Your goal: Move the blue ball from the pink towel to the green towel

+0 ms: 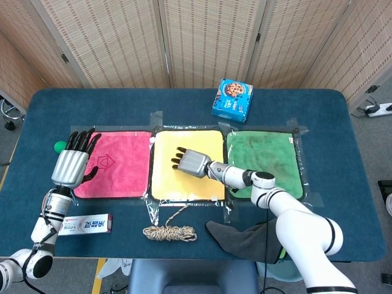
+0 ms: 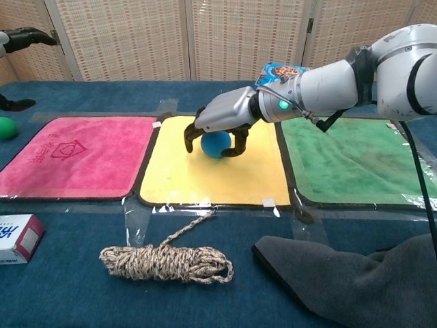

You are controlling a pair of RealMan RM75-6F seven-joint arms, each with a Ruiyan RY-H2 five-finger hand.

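Right now the blue ball [image 2: 216,143] sits on the yellow towel [image 2: 212,179], the middle one of three, a little above the centre of the chest view. Being round, it has no long axis and points no particular way; what shows of it is a plain, matte, solid blue surface with no markings that I can make out. In the head view it is hidden under the hand.

Over it is the right hand [image 2: 220,120], reaching in from the right side of the frame, its pale back on top of the ball and its dark fingers [image 2: 190,139] curled down on either side of it. The fingers cup the ball closely, but I cannot tell whether they are actually squeezing it or only caging it; the ball looks to be resting on the cloth.

To the left of the yellow towel lies the pink towel [image 2: 72,156], and to the right the green towel [image 2: 355,160], each taped at the edges to the dark blue table [image 1: 184,101].

Far left in the head view, the left hand [image 1: 72,162] hangs above the pink towel's left edge with its fingers spread and nothing in them. A small green ball [image 1: 59,146] lies just beyond it. Lower centre of the chest view holds a coil of rope [image 2: 166,262], with a dark grey cloth [image 2: 355,283] at lower right.
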